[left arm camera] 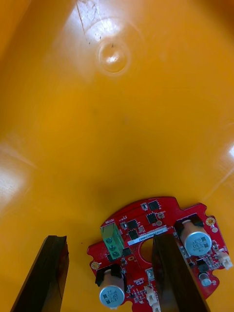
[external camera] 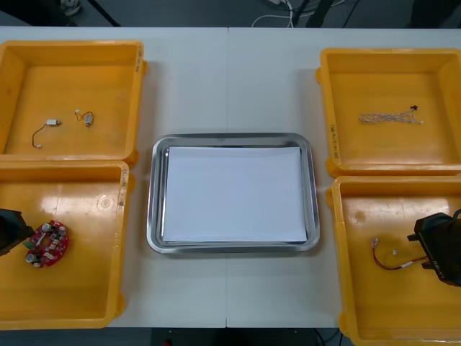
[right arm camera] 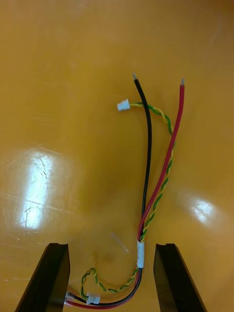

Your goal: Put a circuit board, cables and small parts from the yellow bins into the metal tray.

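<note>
A round red circuit board lies in the near-left yellow bin. My left gripper hangs open just above it, one finger over the board's middle and the other off its edge. In the near-right yellow bin lies a red and yellow cable bundle. My right gripper is open low over it, and the bundle's taped part sits between the fingers. The metal tray, white inside, stands at the table's centre.
The far-left bin holds two small metal parts on thin wires. A twisted blue and white cable lies in the far-right bin. Bare table strips separate the tray from the bins.
</note>
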